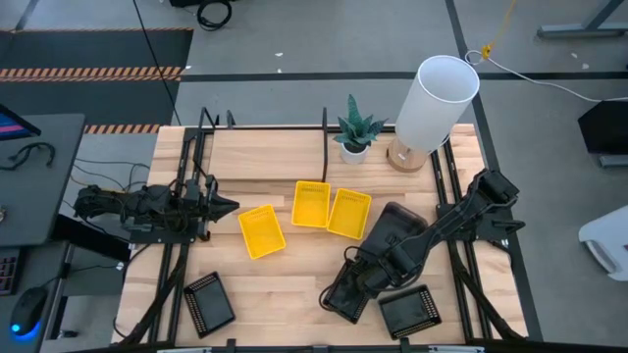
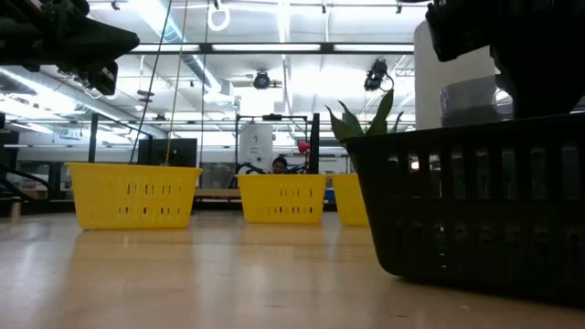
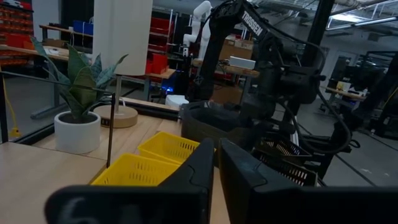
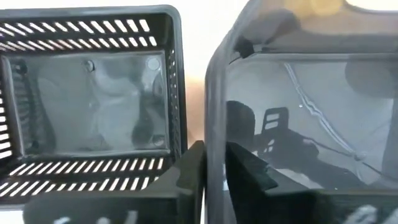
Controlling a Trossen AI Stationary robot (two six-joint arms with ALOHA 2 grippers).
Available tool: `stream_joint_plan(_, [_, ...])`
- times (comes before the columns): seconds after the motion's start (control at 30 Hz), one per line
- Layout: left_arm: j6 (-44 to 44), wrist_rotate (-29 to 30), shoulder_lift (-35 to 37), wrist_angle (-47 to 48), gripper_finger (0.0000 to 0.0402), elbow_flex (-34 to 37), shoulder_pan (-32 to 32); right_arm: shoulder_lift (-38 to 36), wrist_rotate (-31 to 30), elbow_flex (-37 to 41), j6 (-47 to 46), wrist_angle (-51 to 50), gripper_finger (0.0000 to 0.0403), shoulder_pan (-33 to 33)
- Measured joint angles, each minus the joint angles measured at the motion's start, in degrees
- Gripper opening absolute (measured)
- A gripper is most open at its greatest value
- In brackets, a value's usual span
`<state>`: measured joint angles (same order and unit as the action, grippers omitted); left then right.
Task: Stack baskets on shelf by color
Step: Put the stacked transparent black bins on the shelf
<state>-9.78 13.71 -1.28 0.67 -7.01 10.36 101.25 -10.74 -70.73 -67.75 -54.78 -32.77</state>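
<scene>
Three yellow baskets (image 1: 311,204) stand in a row mid-table, on their bottoms. One black perforated basket (image 1: 209,302) lies near the left front, another (image 1: 409,312) near the right front. My right gripper (image 1: 355,286) is low over the front of the table, shut on a dark grey basket (image 1: 345,297). That basket sits partly hidden under the right arm. My left gripper (image 1: 224,206) hovers shut, left of the yellow baskets, touching nothing. The shelf (image 1: 275,157) runs along the far side. My right gripper (image 4: 214,152) has the dark grey basket's side wall (image 4: 214,118) pinched at its rim, one finger (image 4: 249,168) inside the basket and one (image 4: 188,168) outside. The fingers come from above, slanting down. Whether the basket's bottom is on the table, I cannot tell.
A potted plant (image 1: 355,132) and a white-shaded lamp (image 1: 435,103) stand on the table, right of the shelf. Black metal uprights (image 1: 325,147) frame the shelf. In the right wrist view the black perforated basket (image 4: 87,106) lies right beside the held one. Bare wood shows at the table's front middle (image 1: 285,294).
</scene>
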Motion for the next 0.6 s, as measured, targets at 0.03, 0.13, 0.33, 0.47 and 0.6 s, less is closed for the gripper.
stream_joint_plan(0.03, [0.0,0.0,0.0,0.0,0.0028,0.0,0.0,0.0,0.3,0.1,0.4,0.0,0.0054,0.1])
stream_joint_plan(0.13, [0.0,0.0,0.0,0.0,0.0029,0.0,0.0,0.0,0.7,0.2,0.9,-0.2,0.0022,0.2])
stream_joint_plan(0.33, [0.0,0.0,0.0,0.0,0.0038,0.0,0.0,0.0,2.0,-4.2,0.9,-3.7,0.0017,0.4])
stream_joint_plan(0.47, [0.0,0.0,0.0,0.0,0.0041,0.0,0.0,0.0,2.3,-9.9,-0.1,-6.8,0.0017,0.4])
stream_joint_plan(0.6, [0.0,0.0,0.0,0.0,0.0038,0.0,0.0,0.0,0.1,-15.6,-1.0,-9.0,0.0017,0.2])
